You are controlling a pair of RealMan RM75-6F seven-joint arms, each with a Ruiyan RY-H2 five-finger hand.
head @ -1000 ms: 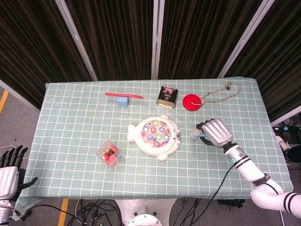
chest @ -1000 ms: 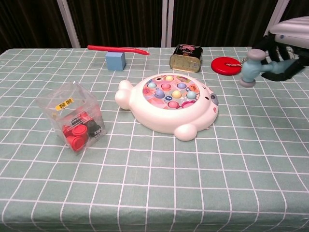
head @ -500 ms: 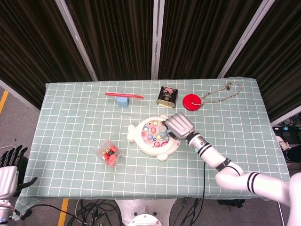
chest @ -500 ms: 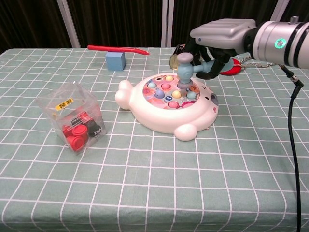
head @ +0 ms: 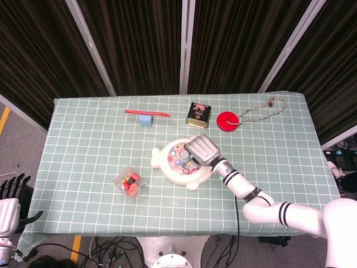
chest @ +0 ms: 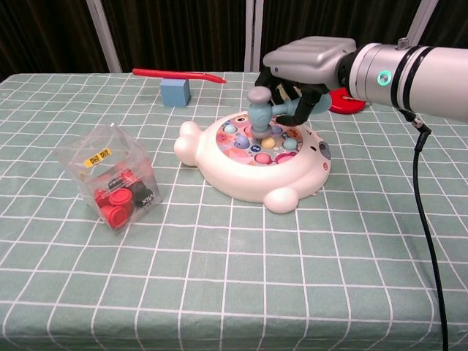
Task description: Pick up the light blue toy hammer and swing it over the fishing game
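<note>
Dark curtains hang behind my bench (head: 83, 145), which wears a pale green checked cloth. My right robot hand (chest: 303, 69) sits a little above the middle of the chest view, clamped on the light blue toy hammer (chest: 262, 111); the handle is buried in its fingers and the head hangs down over the top of the fishing game (chest: 252, 157), so close to the coloured fish that I cannot tell whether it touches them. From the head view that same robot hand (head: 203, 149) covers the right half of the game (head: 184, 162) at frame centre. I judge the swing to be under way, and my worry is height: if I carry the head any lower it could knock the fish or shove the white toy across the cloth. A loose hold on that short handle could also let the hammer twist or fly out mid-swing. Further out, a clear box of red pieces (chest: 111, 179) sits at the left, a small blue block (chest: 175, 92) and red stick (chest: 179, 74) at the upper left, a dark tin (head: 198, 113) and red disc on a cord (head: 227, 120) above centre. My left robot hand (head: 8, 201) idles at the lower left corner of the head view, fingers spread, holding nothing.
</note>
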